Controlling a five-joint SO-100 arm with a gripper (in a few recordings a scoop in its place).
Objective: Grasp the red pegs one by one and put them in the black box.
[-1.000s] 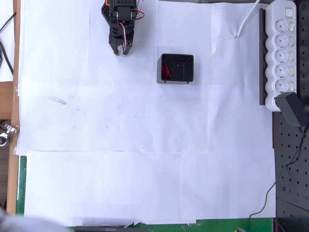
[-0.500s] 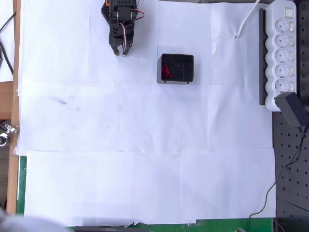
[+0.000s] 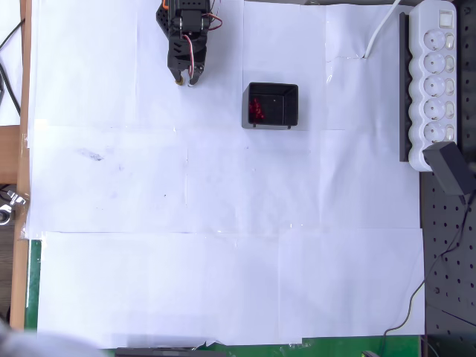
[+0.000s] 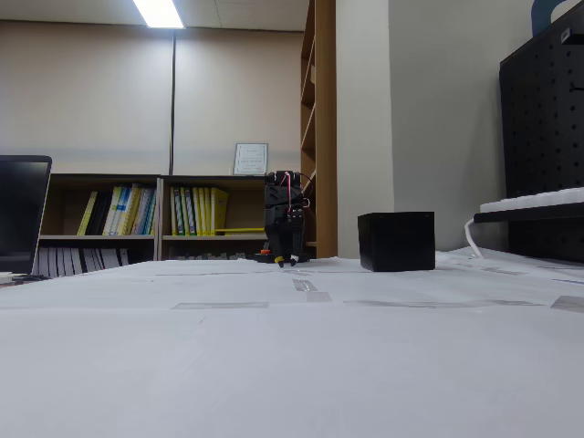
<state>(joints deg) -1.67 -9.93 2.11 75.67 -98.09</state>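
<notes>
The black box [image 3: 290,106] sits on the white paper at the upper middle of the overhead view, open-topped, with a cluster of red pegs [image 3: 256,110] lying in its left half. From the low fixed view the black box [image 4: 396,241] is a dark cube and its inside is hidden. My gripper [image 3: 184,79] rests at the top of the sheet, left of the box and apart from it, fingers pointing down the picture with the tips close together and nothing between them. The gripper [image 4: 286,260] stands folded low beside the box.
A white power strip [image 3: 436,82] on a black rail lies along the right edge, with a black adapter [image 3: 451,169] plugged in at its lower end. A wooden table edge runs down the left. White paper [image 3: 223,245] covers the table.
</notes>
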